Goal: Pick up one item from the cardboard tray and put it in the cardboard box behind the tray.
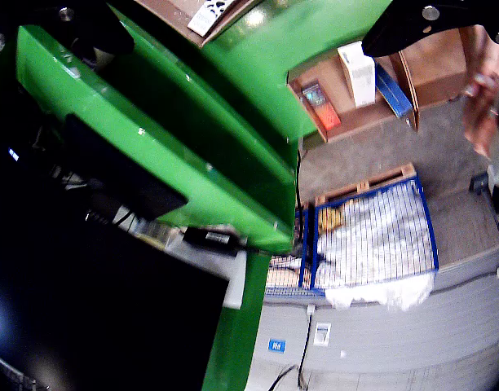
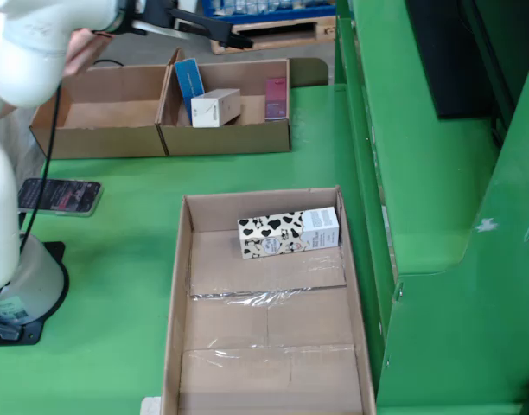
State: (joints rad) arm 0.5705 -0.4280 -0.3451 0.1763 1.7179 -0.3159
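The gripper (image 2: 239, 39) is hanging high above the cardboard box (image 2: 226, 130) at the green table's far edge; I cannot tell its jaw state. A cow-patterned carton (image 2: 289, 233) is lying against the cardboard tray's (image 2: 176, 303) far right corner.

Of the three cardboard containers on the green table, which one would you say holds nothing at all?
The back-left box in the fixed view: its floor is bare. The box beside it holds three cartons, and the front tray holds a cow-patterned carton.
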